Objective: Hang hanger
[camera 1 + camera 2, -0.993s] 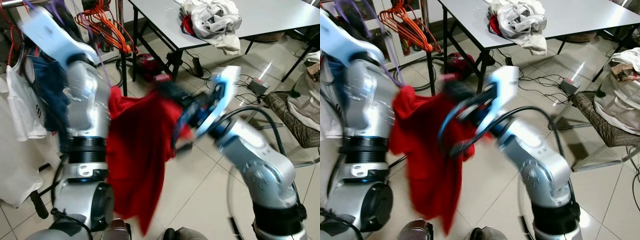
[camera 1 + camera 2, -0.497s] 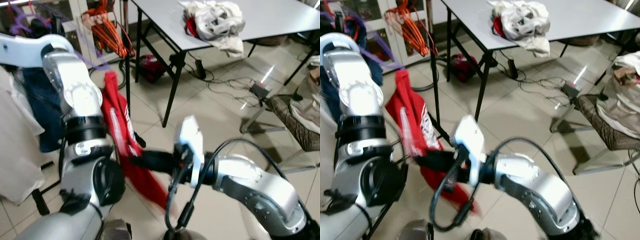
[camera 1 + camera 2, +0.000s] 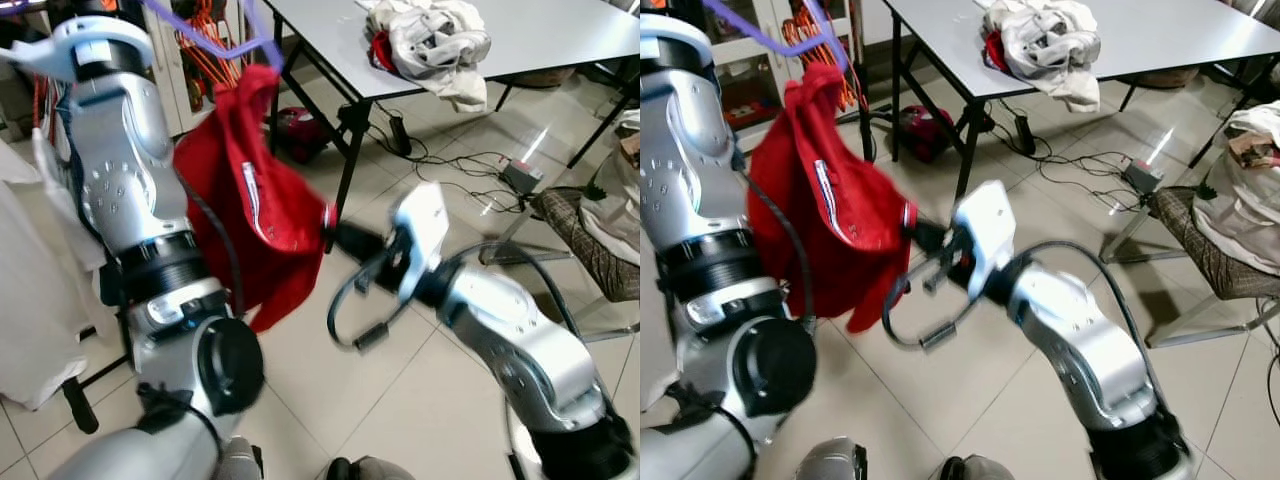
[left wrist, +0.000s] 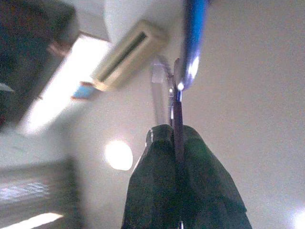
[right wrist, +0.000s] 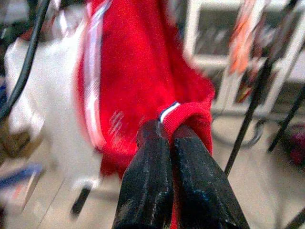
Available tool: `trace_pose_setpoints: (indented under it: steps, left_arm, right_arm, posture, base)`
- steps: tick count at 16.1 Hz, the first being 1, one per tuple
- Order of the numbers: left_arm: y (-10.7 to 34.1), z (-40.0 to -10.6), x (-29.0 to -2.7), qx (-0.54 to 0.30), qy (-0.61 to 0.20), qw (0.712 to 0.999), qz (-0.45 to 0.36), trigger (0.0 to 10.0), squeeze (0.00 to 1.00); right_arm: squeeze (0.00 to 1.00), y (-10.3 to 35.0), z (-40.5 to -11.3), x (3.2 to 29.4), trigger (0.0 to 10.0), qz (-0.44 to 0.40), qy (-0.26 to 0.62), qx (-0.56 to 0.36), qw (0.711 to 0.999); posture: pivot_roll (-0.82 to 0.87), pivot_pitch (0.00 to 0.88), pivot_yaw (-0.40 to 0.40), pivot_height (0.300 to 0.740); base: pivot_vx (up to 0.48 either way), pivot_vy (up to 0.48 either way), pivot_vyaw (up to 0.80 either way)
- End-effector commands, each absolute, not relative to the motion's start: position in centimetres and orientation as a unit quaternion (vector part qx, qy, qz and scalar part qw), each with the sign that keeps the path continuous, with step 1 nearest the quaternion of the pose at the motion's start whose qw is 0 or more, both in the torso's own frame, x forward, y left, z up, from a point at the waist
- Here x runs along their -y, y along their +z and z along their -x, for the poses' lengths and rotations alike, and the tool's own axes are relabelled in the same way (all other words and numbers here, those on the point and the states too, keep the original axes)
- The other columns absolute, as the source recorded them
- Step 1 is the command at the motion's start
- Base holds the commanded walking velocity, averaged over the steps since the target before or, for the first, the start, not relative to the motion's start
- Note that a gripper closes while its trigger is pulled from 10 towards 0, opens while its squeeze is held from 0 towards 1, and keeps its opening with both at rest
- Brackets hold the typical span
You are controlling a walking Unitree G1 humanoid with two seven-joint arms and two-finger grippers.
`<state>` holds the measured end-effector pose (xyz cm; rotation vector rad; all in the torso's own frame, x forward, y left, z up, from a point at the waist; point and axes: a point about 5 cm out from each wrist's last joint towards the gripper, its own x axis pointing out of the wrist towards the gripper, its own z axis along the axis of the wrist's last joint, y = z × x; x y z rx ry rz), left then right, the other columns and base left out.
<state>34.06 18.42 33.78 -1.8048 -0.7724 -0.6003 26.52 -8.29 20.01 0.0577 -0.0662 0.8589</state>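
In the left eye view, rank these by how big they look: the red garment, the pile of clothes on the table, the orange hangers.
1. Red garment, hanging on the purple hanger; close to the camera, so apparent size only.
2. Pile of clothes on the grey table.
3. Orange hangers, mostly hidden, so this rank is unsure.

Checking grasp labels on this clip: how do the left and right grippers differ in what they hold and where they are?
The left gripper is raised overhead, shut on the purple hanger; the right gripper is lower, out in front, shut on the edge of the red garment. The hanger carries the garment, so both grippers hold one load, fingers closed.
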Motion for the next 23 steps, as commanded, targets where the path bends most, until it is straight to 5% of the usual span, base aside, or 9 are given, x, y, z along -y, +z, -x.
trace_pose_setpoints:
  steps: [1,7,9,11,12,14,15,19,23]
  left_arm:
    - [33.9,-34.3,-18.8,0.33,-0.211,0.518,0.76,10.0,0.0]
    - [33.2,-36.3,-20.5,0.317,-0.126,0.356,0.87,10.0,0.0]
    - [32.5,-37.1,-20.2,0.297,-0.086,0.397,0.864,10.0,0.0]
    - [32.5,-37.2,-19.6,0.282,-0.083,0.46,0.838,10.0,0.0]
    - [32.8,-37.1,-19.2,0.282,-0.078,0.539,0.79,10.0,0.0]
    - [34.9,-36.4,-17.9,0.324,-0.063,0.817,0.473,10.0,0.0]
    - [35.4,-36.0,-16.1,0.353,-0.094,0.894,0.258,10.0,0.0]
    - [31.5,-36.7,-13.9,0.248,-0.149,0.953,-0.088,10.0,0.0]
    - [28.3,-37.0,-15.5,0.184,-0.015,0.974,0.135,10.0,0.0]
  right_arm:
    - [0.0,21.7,-27.2,9.3,0.0,-0.039,0.382,0.075,0.92]
    - [0.0,21.8,-23.7,4.8,0.0,0.02,0.555,0.071,0.829]
    - [0.0,21.0,-23.1,4.0,0.0,0.083,0.583,0.06,0.806]
    - [0.0,18.4,-24.1,4.6,0.0,0.235,0.565,0.035,0.79]
    - [0.0,18.4,-25.0,5.1,0.0,0.247,0.535,0.038,0.807]
    - [0.0,18.8,-26.1,6.3,0.0,0.258,0.492,0.042,0.831]
    - [0.0,18.9,-26.4,6.9,0.0,0.257,0.476,0.042,0.84]
    - [0.0,21.1,-27.7,9.0,0.0,0.168,0.381,0.092,0.904]
    - [0.0,23.8,-27.4,9.5,0.0,-0.003,0.369,0.13,0.92]
  posture:
    - [0.01,0.045,-0.072,0.74]
    - [0.0,0.041,-0.074,0.74]
    - [0.0,0.039,-0.072,0.74]
    - [0.0,0.04,-0.068,0.74]
    - [0.0,0.041,-0.067,0.74]
    - [0.0,0.04,-0.071,0.74]
    - [0.0,0.04,-0.071,0.74]
    - [0.01,0.037,-0.067,0.74]
    - [0.02,0.032,-0.052,0.74]
  base:
    - [0.0,0.0,0.0]
    - [0.0,0.0,0.0]
    - [0.0,0.0,0.0]
    - [0.0,0.0,0.0]
    - [0.0,0.0,0.0]
    - [0.0,0.0,0.0]
    - [0.0,0.0,0.0]
    - [0.0,0.0,0.0]
    - [0.0,0.0,0.0]
